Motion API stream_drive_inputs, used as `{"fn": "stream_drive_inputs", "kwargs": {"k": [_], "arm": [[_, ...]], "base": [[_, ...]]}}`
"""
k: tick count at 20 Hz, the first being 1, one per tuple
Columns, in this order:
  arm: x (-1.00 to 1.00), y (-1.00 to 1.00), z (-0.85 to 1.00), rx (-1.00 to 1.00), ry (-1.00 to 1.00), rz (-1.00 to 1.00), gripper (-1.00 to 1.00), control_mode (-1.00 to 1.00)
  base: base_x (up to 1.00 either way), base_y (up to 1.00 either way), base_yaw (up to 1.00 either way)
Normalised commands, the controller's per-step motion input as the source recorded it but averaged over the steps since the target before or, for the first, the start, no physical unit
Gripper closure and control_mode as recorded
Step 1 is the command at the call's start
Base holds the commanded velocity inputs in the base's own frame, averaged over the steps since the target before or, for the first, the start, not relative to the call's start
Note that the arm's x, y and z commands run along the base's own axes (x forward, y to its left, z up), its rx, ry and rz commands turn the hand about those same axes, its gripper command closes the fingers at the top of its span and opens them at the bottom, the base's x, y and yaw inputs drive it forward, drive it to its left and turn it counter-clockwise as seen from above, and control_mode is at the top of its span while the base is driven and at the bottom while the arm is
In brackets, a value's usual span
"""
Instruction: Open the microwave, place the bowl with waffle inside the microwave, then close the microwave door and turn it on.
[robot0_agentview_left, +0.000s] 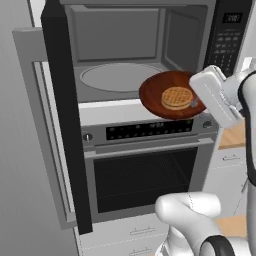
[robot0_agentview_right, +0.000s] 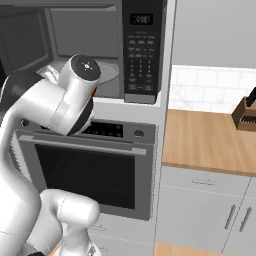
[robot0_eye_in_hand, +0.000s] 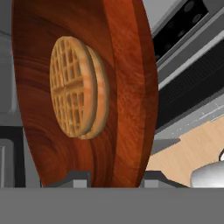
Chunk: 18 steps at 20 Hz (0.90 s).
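Jaws (robot0_eye_in_hand: 113, 177): pinching the near rim of the bowl, one fingertip (robot0_eye_in_hand: 74, 178) on the inner face, the other on the outer.
Bowl (robot0_agentview_left: 167, 95): held in the air at the right front of the open microwave mouth, above the oven's control strip; not yet resting on anything, tipped a little toward the camera in the left base view.
Waffle (robot0_agentview_left: 176, 97): lying in the bowl's middle, loose, touching only the wood.
Handling, bowl: probably stiff and fairly light, smooth-looking wood, so a rim pinch could slip or let it pivot; best kept level, grip on the rim at the edge nearest the hand.
Handling, waffle: light and unfastened, likely to slide or drop out if the bowl tilts further.
Oven (robot0_agentview_left: 145, 175): steel-fronted, below, door shut.
Desk (robot0_agentview_right: 210, 140): wooden, off to the right, knife block (robot0_agentview_right: 246, 115) at its far end.
Microwave door (robot0_agentview_left: 65, 115): swung wide open to the left.
Turntable (robot0_agentview_left: 117, 77): bare, round, on the grey floor of the microwave (robot0_agentview_left: 150, 45), just behind and left of the bowl.
Keypad (robot0_agentview_right: 140, 55): right of the cavity, untouched.
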Motion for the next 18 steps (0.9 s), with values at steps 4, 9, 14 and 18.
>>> {"fn": "stream_drive_inputs", "kwargs": {"k": [4, 9, 14, 18], "arm": [[0.61, 0.22, 0.24, 0.0, -0.02, 0.06, 1.0, -1.0], [0.73, 0.27, 0.28, 0.0, 0.01, -0.1, 1.0, -1.0], [0.69, 0.46, 0.1, 0.0, 0.01, -0.22, 1.0, -1.0], [0.56, 0.4, 0.01, 0.0, 0.0, -0.22, 1.0, -1.0]], "base": [[0.0, 0.0, 0.0], [0.0, 0.0, 0.0], [0.0, 0.0, 0.0], [0.0, 0.0, 0.0]]}}
